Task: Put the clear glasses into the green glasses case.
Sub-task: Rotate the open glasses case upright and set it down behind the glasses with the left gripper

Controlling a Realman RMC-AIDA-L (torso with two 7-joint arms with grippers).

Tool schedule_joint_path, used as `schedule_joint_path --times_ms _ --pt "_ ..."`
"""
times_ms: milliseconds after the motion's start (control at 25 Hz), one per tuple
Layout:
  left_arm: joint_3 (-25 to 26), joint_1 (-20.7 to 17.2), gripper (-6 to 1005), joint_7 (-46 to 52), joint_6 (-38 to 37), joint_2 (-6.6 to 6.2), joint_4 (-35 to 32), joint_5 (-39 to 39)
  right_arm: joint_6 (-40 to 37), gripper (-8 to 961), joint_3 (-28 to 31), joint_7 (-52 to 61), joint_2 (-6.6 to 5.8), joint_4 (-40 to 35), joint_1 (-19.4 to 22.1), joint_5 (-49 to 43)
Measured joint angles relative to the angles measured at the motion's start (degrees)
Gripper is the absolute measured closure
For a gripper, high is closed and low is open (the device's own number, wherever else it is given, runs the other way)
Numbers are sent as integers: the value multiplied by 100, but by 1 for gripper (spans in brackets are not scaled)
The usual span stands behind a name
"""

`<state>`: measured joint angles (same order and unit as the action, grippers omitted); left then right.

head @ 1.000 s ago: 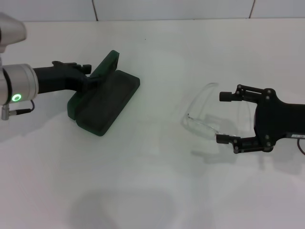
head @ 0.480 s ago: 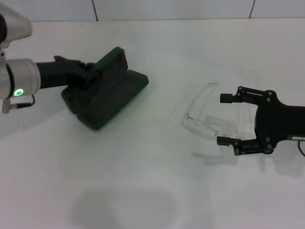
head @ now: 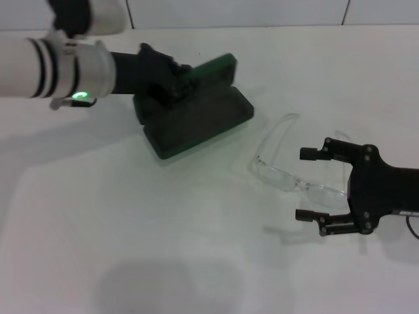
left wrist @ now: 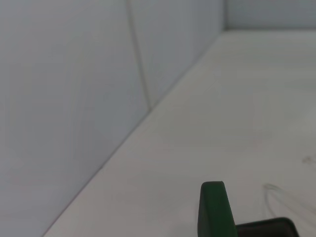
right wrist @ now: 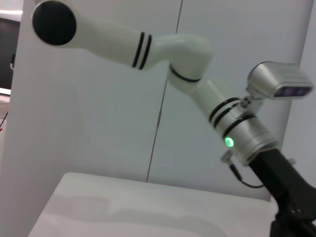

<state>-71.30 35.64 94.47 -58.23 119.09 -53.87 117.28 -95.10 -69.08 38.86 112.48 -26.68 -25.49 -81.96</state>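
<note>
The green glasses case (head: 196,116) lies open on the white table, left of centre, with its lid (head: 211,70) raised. My left gripper (head: 169,80) is shut on the middle of that lid. In the left wrist view the lid's edge (left wrist: 215,210) and a corner of the base (left wrist: 269,228) show. The clear glasses (head: 283,171) lie on the table to the right of the case, one temple arm pointing away. My right gripper (head: 305,184) is open, one finger on each side of the frame's right end.
The white table (head: 131,229) is bordered by a pale wall (left wrist: 74,98) at the back. The right wrist view shows only my left arm (right wrist: 197,89) in front of that wall.
My left gripper has carried the case to the right and turned it, so it now sits close to the glasses. The right gripper shifted slightly nearer; the glasses stayed put.
</note>
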Motion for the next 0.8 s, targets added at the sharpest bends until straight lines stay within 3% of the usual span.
schedule_joint_path --times_ms 320,560,800 --pt "-220 964 792 -6 64 58 729 754 -14 109 1 -143 66 -4 164 -14" --pt "-599 1055 792 -40 -3 55 739 738 -33 110 40 -164 72 -6 229 -14" --pt "-643 1148 793 -87 -346 62 738 511 -36 110 25 -166 46 -5 237 -13"
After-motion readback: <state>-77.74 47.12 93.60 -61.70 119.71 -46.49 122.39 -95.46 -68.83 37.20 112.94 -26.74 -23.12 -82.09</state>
